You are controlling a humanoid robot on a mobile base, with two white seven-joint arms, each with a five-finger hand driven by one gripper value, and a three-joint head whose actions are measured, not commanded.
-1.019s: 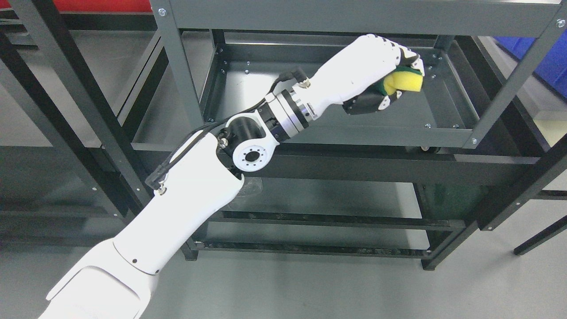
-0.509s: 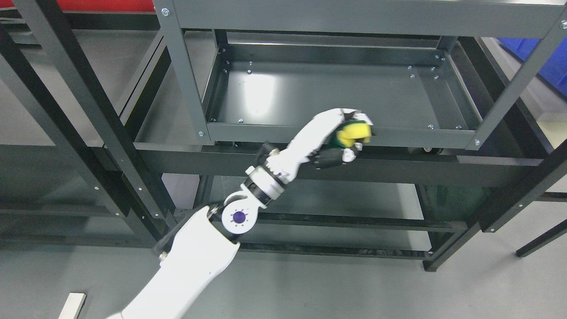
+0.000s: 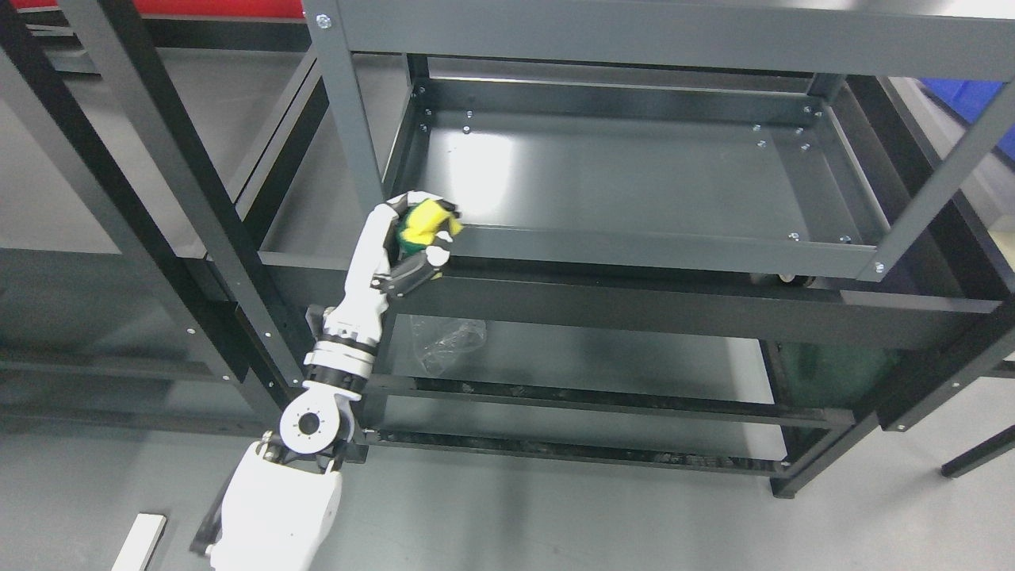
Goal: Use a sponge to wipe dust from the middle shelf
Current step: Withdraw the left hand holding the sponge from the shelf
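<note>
- Currently, the left hand [image 3: 400, 246] has its fingers [image 3: 434, 255] clenched around the sponge [image 3: 424, 224], with the yellow foam bulging out above them and a green layer set against the palm.
- Judged by that bulge, the sponge is light, soft and compressible; a firm wrap across its middle, as here, should hold it, and a harder squeeze would cut the wiping face.
- Just beyond the fingertips lies the front lip of the middle shelf [image 3: 634, 250], at its left corner; the sponge is in the air in front of it.
- Past the lip, the shelf's glossy metal floor looks smooth, so the foam should slide easily.
- Below the hand, a crumpled clear plastic wrap [image 3: 448, 342] lies on the lower level.
</note>
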